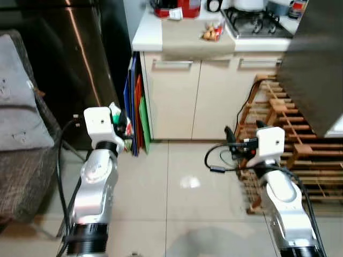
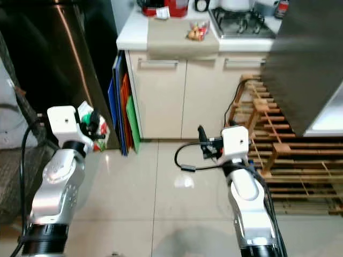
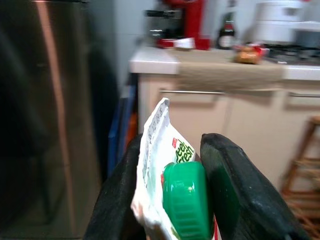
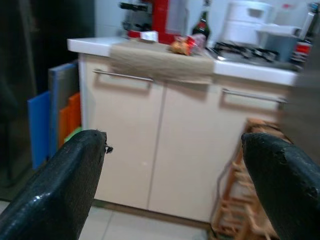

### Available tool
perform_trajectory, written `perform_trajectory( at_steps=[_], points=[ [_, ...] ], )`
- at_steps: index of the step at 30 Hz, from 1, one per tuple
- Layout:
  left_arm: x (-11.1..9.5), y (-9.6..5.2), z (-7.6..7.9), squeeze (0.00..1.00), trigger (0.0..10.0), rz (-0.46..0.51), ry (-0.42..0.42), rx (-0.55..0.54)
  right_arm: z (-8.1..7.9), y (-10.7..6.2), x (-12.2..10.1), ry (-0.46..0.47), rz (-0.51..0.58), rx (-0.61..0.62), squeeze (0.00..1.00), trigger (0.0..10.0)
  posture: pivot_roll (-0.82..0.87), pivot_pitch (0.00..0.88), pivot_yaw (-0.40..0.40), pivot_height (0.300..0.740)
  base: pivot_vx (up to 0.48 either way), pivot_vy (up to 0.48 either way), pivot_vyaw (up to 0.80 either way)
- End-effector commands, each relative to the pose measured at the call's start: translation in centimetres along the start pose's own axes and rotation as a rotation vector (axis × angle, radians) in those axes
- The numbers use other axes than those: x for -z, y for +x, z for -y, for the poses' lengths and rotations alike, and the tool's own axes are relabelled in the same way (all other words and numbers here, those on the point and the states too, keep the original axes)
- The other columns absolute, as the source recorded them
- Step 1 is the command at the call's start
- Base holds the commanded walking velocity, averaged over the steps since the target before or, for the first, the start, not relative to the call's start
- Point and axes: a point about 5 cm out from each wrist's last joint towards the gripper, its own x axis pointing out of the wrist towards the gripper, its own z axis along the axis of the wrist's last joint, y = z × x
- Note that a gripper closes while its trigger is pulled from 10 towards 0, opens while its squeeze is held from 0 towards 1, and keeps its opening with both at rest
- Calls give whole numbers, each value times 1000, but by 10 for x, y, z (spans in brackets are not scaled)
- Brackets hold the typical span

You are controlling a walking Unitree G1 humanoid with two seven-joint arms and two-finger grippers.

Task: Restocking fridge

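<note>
1. Jaws of your left gripper (image 3: 172, 200) pinch a white pouch with a green cap (image 3: 170, 185), beside the dark fridge (image 1: 69, 59).
2. Your right gripper (image 4: 175, 185) gapes wide, empty, facing the cream cabinets (image 4: 165, 145).

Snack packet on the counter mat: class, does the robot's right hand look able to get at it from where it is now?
Probably not yet. The right hand hangs open low in front of the cabinet doors, while the snack packet lies up on the countertop, well beyond it; the arm would need raising, perhaps a step closer.
</note>
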Motion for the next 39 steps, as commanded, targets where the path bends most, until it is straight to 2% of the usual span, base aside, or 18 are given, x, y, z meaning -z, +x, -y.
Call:
perform_trajectory(
  at_steps=[1, 8, 9, 10, 13, 17, 21, 22, 27, 39],
  points=[
    [-1, 2, -3, 0, 10000, 1, 3, 9, -3, 0, -1, 12, 7, -9, 0, 10000, -110, 0, 43, 740, 0, -454, 0],
    [8, -1, -9, 0, 10000, -34, -8, -12, -4, 0, -1, 15, 12, -3, 0, 10000, -114, 0, 48, 740, 0, -454, 0],
    [15, -11, -23, 0, 10000, -62, 13, -50, 0, -5, 3, 77, -7, 59, 0, 10000, -110, 0, 44, 740, 0, -454, 0],
    [15, -11, -23, 0, 10000, -62, 13, -50, 0, -5, 3, 77, -7, 59, 0, 10000, -110, 0, 44, 740, 0, -454, 0],
    [23, -28, -41, 0, 10000, -105, 32, -92, 7, -18, 12, 143, -46, 149, 0, 10000, -102, 0, 37, 740, 0, -454, 0],
    [23, -29, -39, 0, 10000, -104, 18, -100, 13, -21, 17, 166, -70, 179, 0, 10000, -96, 0, 29, 740, 0, -454, 0],
    [15, -18, -27, 0, 10000, -61, 2, -88, 19, -13, 14, 169, -58, 180, 0, 10000, -95, 0, 28, 740, 0, -452, 0],
    [10, -13, -20, 0, 10000, -38, 11, -55, 16, -7, 10, 146, -39, 150, 0, 10000, -96, 0, 28, 740, 0, -450, 0],
    [6, -9, -17, 0, 10000, -25, 7, -25, 13, -5, 7, 138, -30, 133, 0, 10000, -98, 0, 30, 740, 0, -434, 0],
    [4, 4, -3, 0, 10000, -24, 8, 57, 8, -13, 11, 118, -38, 120, 0, 10000, -139, 0, 68, 740, 167, -410, 0]
  ],
)
